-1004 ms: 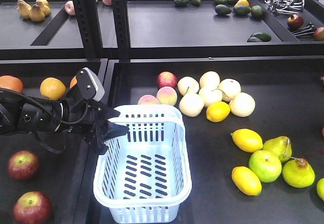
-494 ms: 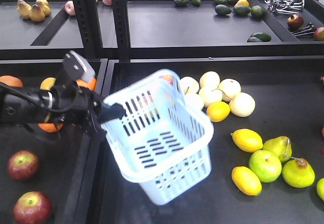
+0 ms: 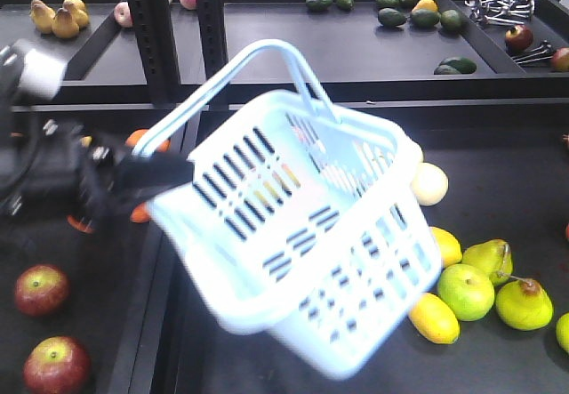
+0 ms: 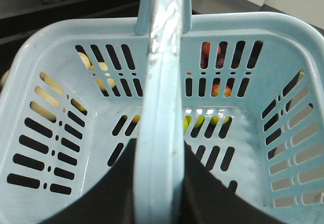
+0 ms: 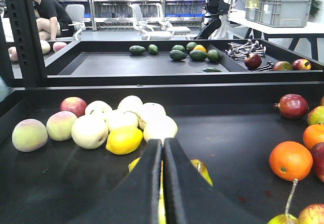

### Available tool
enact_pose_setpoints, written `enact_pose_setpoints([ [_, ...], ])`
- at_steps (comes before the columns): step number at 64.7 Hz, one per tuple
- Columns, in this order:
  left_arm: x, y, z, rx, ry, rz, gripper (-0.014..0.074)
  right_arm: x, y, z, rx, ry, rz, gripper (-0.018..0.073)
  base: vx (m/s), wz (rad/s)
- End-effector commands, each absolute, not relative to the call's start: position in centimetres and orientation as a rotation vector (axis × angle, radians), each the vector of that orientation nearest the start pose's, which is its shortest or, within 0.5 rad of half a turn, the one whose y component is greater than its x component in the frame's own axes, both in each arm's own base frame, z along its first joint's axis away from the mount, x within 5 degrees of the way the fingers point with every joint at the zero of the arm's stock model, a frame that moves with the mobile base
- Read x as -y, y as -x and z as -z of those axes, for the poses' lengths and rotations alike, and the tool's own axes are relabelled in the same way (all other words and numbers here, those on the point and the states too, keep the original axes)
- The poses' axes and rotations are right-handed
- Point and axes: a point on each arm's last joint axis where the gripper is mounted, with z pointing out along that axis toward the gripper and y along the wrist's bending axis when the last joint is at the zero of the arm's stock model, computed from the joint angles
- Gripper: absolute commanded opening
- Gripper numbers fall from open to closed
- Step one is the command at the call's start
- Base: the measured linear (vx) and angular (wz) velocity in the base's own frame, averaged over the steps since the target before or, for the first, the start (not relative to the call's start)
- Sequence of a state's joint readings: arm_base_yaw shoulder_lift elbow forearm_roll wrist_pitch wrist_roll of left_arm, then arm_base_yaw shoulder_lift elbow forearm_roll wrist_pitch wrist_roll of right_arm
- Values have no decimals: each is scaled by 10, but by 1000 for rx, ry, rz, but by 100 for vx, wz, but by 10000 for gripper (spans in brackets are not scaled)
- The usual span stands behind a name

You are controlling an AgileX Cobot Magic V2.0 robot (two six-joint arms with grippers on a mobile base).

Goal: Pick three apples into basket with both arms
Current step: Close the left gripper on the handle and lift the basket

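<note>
Black trays point(image 3: 507, 163) on a two-level rack fill my front view, with fruit scattered over them. Far to the left of my left pincer and nearer the camera, two apples point(image 3: 40, 289) point(image 3: 55, 365) sit on the left tray, well apart from the basket.

The left pincer point(image 3: 153, 173) is clamped on the basket's handle. In the left wrist view the handle point(image 4: 162, 67) runs straight between the two black fingers point(image 4: 101, 193). The basket hangs to the right of that pincer, off the tray and tilted, and it is motion-blurred. Oranges point(image 3: 138, 136) sit just behind the pincer, partly hidden by my arm.

Right of the basket, lemons point(image 3: 433, 317) and green pears point(image 3: 524, 305) lie on the right tray, and the basket's corner covers some of the fruit.

My right pincer point(image 5: 162, 142) shows only in its own wrist view. Its fingers are pressed nearly together, with a sliver of gap between them and nothing gripped. Just ahead of it and to the left are a lemon point(image 5: 124, 139) and pale round fruits point(image 5: 91, 131). An orange point(image 5: 290, 160) lies to its right.
</note>
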State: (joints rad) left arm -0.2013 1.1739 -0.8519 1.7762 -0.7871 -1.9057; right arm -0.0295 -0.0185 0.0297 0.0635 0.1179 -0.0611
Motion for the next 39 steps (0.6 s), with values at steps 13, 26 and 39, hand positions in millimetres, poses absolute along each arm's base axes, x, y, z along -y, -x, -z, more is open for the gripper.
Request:
enact_pose_setpoints([
  [13, 84, -149, -315, -1860, -496, 787, -8, 2, -57, -196, -1549, -13, 32, -8, 0, 0],
  [26, 67, -119, -303, -1788, -387, 669, -8, 2, -57, -196, -1549, -13, 32, -8, 0, 0],
  [39, 60, -97, -286, -1751, -365, 653, -8, 2, -57, -196, -1549, -13, 32, -8, 0, 0],
])
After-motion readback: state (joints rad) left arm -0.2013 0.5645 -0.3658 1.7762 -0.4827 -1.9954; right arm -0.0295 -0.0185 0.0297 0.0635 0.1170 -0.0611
